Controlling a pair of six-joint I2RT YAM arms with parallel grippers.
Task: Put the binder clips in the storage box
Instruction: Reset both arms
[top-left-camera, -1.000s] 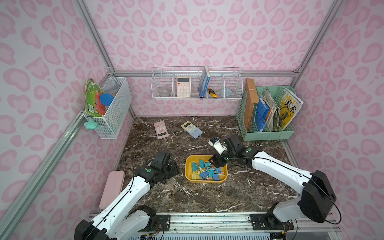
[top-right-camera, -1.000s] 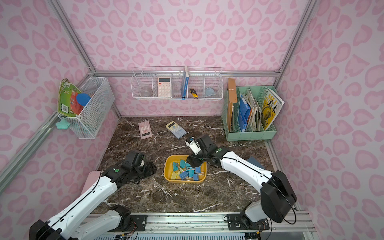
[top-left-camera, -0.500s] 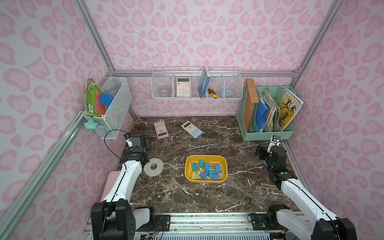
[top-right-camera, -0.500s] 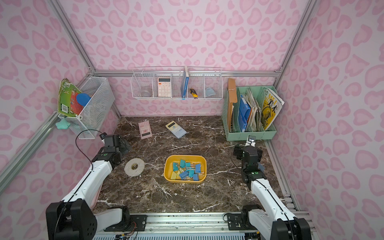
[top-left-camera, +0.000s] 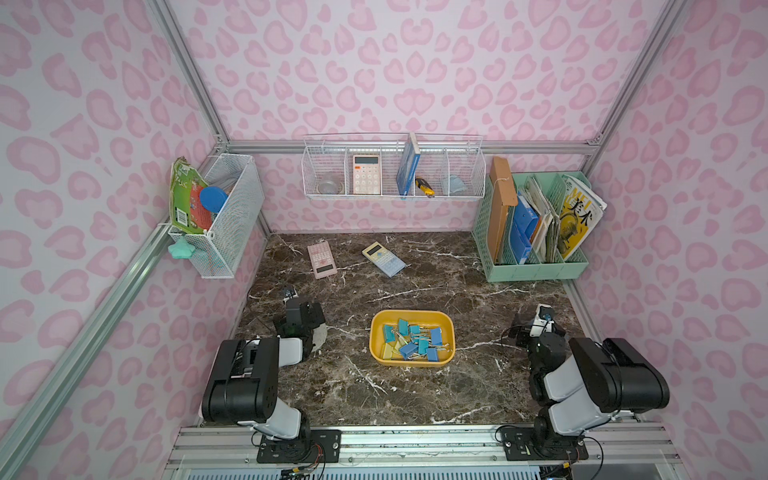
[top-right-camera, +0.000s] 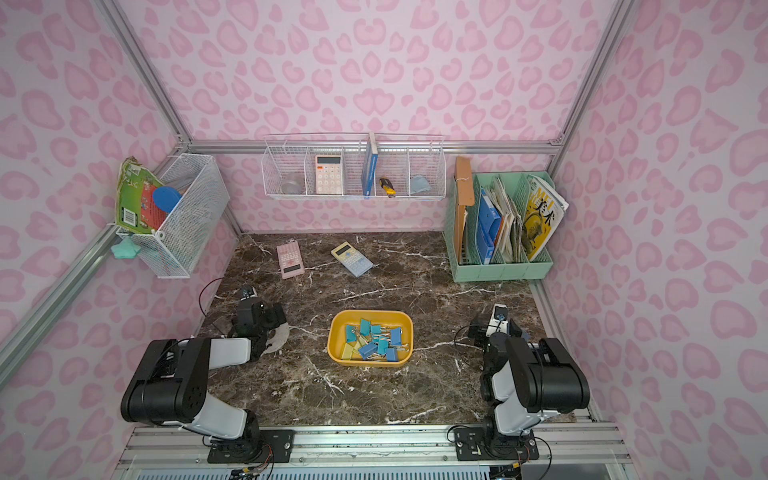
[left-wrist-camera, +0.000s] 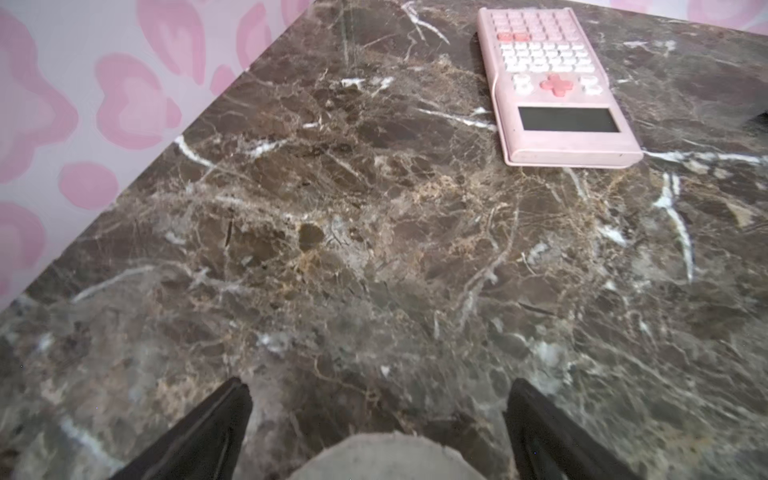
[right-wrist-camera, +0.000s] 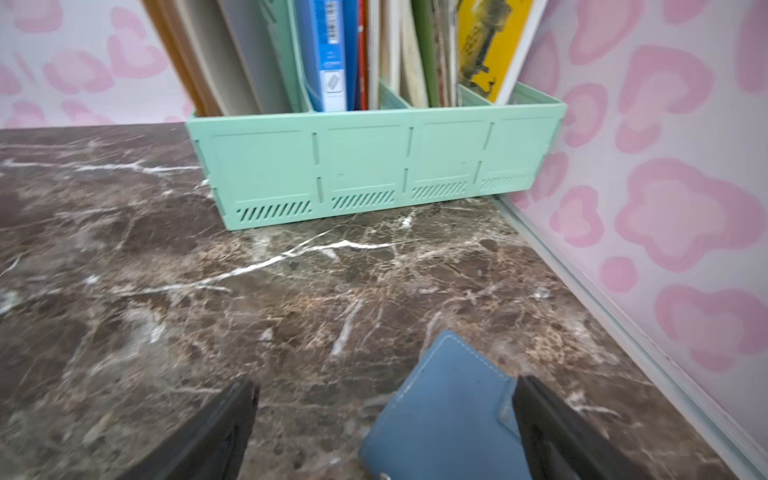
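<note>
Marble-patterned tabletop (top-left-camera: 415, 399) inside a pink-spotted enclosure, with both arms drawn in at opposite sides.
The binder clips (top-left-camera: 411, 343) are seen heaped inside the storage box (top-left-camera: 411, 314), which is set near the middle of the tabletop, well apart from both arms. The left gripper (left-wrist-camera: 378, 388) is spread wide above a grey disc (left-wrist-camera: 386, 457), with nothing held. The right gripper (right-wrist-camera: 386, 384) is likewise spread wide, with a blue case (right-wrist-camera: 449, 415) lying flat beneath it, ungripped.

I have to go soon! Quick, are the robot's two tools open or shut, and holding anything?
Left tool: open, holding nothing.
Right tool: open, holding nothing.
</note>
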